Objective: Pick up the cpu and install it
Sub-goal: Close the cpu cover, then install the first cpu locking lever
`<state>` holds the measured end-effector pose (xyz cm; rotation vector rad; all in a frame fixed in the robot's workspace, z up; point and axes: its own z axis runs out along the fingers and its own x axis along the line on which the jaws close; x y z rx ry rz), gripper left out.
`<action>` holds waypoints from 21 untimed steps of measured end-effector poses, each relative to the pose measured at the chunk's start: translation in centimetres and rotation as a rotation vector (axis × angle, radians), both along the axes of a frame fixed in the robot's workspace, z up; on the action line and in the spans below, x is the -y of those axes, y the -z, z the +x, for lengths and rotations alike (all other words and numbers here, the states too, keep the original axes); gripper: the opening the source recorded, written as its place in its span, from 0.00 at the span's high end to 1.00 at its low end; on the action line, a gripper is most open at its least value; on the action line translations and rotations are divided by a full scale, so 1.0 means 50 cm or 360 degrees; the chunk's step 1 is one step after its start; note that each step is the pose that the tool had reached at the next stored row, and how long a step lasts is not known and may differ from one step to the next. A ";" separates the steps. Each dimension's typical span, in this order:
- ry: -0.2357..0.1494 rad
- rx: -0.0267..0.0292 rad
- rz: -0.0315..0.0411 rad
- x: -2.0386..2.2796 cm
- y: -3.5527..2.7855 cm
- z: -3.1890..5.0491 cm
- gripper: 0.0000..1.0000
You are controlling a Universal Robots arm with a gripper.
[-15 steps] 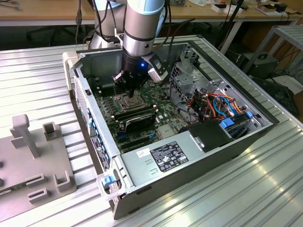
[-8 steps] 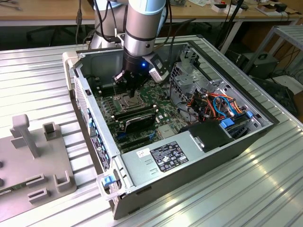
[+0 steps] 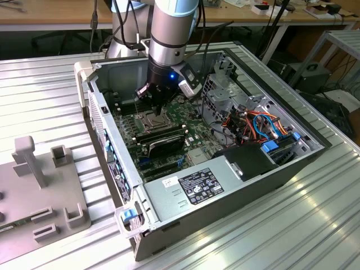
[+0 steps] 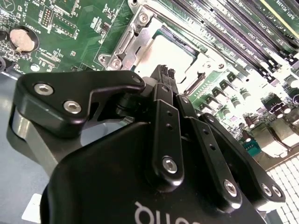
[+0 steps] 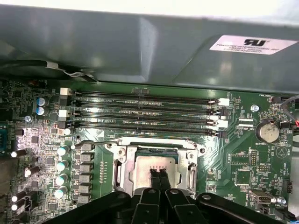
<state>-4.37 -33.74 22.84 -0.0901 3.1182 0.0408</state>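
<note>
The cpu (image 5: 148, 166), a flat silver-grey square, lies inside the metal-framed socket (image 5: 122, 158) on the green motherboard; the second wrist view also has the cpu (image 4: 163, 52) within the socket frame (image 4: 122, 44). My gripper (image 5: 157, 171) hangs directly over it with its two black fingertips pressed together, at or just above the chip's top; I cannot tell whether they touch it. In the exterior view the gripper (image 3: 154, 107) reaches down into the open computer case (image 3: 281, 169) above the socket area.
Several empty memory slots (image 5: 145, 112) run beside the socket. Black modules (image 3: 162, 140) stand on the board near the gripper. A power supply (image 3: 202, 183), coloured cables (image 3: 259, 126) and the case walls close in. A grey fixture (image 3: 39, 185) lies at the exterior view's left.
</note>
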 end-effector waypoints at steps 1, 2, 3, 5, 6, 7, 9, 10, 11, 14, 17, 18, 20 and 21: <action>0.0000 0.00000 0.0000 0.0000 -0.003 0.000 0.89; 0.0000 -0.00001 0.0000 0.0000 -0.009 0.000 0.89; 0.0000 0.00000 0.0000 0.0001 -0.013 0.000 0.89; 0.0000 0.00002 0.0001 -0.0001 -0.017 0.000 0.89; 0.0000 0.00003 0.0001 -0.0001 -0.017 0.000 0.89; 0.0000 0.00000 0.0000 0.0000 -0.017 0.000 0.89; 0.0000 0.00001 0.0000 0.0000 -0.017 -0.001 0.89; 0.0000 -0.00003 0.0000 0.0000 -0.017 -0.002 0.89; 0.0000 -0.00002 0.0000 0.0001 -0.018 -0.002 0.89; 0.0000 -0.00001 0.0000 0.0001 -0.026 -0.002 0.89; 0.0000 0.00000 0.0000 0.0000 -0.042 -0.002 0.89; 0.0000 0.00001 0.0000 0.0000 -0.042 -0.002 0.89; 0.0000 0.00000 0.0000 0.0000 -0.043 -0.002 0.89; 0.0000 0.00001 0.0000 0.0000 -0.043 -0.002 0.89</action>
